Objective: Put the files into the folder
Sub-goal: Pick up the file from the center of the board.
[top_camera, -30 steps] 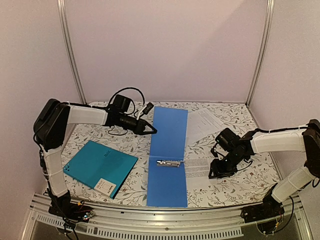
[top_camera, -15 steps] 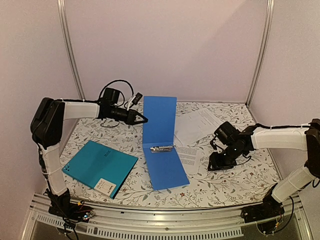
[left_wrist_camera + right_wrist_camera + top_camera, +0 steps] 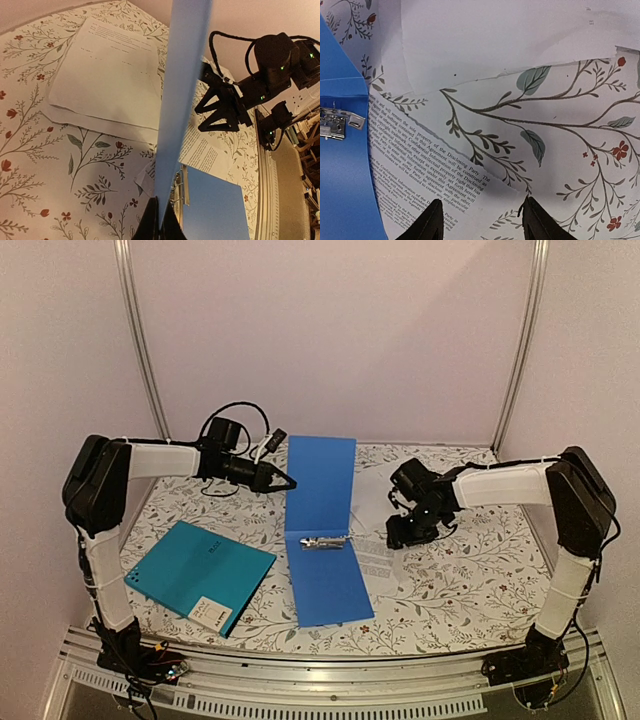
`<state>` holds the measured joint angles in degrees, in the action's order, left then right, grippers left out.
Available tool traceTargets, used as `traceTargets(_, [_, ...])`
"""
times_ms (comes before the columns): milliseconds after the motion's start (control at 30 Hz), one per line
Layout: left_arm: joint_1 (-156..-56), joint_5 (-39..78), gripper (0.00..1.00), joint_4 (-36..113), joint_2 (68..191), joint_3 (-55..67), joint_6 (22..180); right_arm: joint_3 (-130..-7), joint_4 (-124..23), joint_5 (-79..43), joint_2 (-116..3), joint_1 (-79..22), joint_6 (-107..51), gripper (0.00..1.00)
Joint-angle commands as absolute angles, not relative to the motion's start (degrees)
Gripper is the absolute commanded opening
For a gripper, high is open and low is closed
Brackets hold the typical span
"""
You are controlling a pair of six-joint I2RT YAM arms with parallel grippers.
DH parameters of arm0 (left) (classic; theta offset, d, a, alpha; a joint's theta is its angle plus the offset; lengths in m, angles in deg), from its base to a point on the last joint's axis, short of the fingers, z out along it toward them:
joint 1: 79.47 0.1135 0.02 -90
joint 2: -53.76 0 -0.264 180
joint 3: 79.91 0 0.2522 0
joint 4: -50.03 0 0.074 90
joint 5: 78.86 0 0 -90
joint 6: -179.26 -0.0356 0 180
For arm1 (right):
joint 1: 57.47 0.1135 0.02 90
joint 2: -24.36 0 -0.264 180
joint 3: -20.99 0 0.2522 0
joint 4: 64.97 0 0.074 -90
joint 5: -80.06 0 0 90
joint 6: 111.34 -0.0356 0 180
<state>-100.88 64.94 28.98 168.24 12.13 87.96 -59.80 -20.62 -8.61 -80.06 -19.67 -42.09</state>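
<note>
Two white paper sheets lie out on the floral tablecloth [image 3: 460, 580], both right of centre. The sheet of dense black print [image 3: 420, 170] is at mid-table, and the paler sheet [image 3: 107, 75] lies flat nearer the far edge. On my top view the large teal folder [image 3: 200, 570] lies closed toward the near left corner, well apart from both sheets. Its small white label [image 3: 210, 612] is at the corner closest to the near edge. Between them, at the centre, a smaller plain blue folder [image 3: 330, 585] lies open. One half is flat on the cloth with a metal clip [image 3: 322, 540] at its spine, and the far cover [image 3: 320, 480] stands upright. The printed sheet's left edge runs under the flat blue half, just beside the clip. My left gripper [image 3: 159, 227] is clamped on the left edge of the upright cover, with its fingers [image 3: 150, 225] pinched tight on the thin blue board. My right gripper [image 3: 482, 222] hangs low over the printed sheet's far right corner with its jaws spread wide and nothing between them. I cannot tell whether the tips touch the paper.
</note>
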Motion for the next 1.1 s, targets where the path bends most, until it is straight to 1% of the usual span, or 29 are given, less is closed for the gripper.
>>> traceTargets(0, [-100.7, 66.1, 0.0, 27.6, 168.8, 11.8, 87.0, -61.1, -21.1, -5.8, -84.0, -19.9, -39.6, 0.54])
traceTargets(200, [-100.7, 65.7, 0.0, 27.5, 168.5, 11.5, 86.7, -59.9, -21.6, -5.2, -85.9, -18.7, -37.3, 0.53])
traceTargets(400, [-100.7, 65.4, 0.0, 27.4, 168.8, 11.5, 86.8, -58.2, -20.4, -1.9, -86.4, -16.0, -36.6, 0.44])
traceTargets(567, [-100.7, 64.8, 0.0, 27.4, 168.9, 11.5, 86.8, -55.6, -20.3, -0.8, -85.3, -14.0, -37.4, 0.42])
traceTargets(800, [-100.8, 63.8, 0.0, 27.4, 169.0, 11.2, 86.8, -52.8, -19.8, 0.2, -84.3, -13.1, -38.0, 0.35])
traceTargets(933, [-100.9, 63.3, 0.0, 27.4, 169.1, 11.2, 86.8, -51.5, -20.6, -0.6, -83.5, -13.1, -38.0, 0.29])
traceTargets(1067, [-101.1, 62.4, 0.0, 27.3, 169.0, 11.0, 86.6, -51.2, -20.9, -1.6, -83.1, -13.1, -37.9, 0.19])
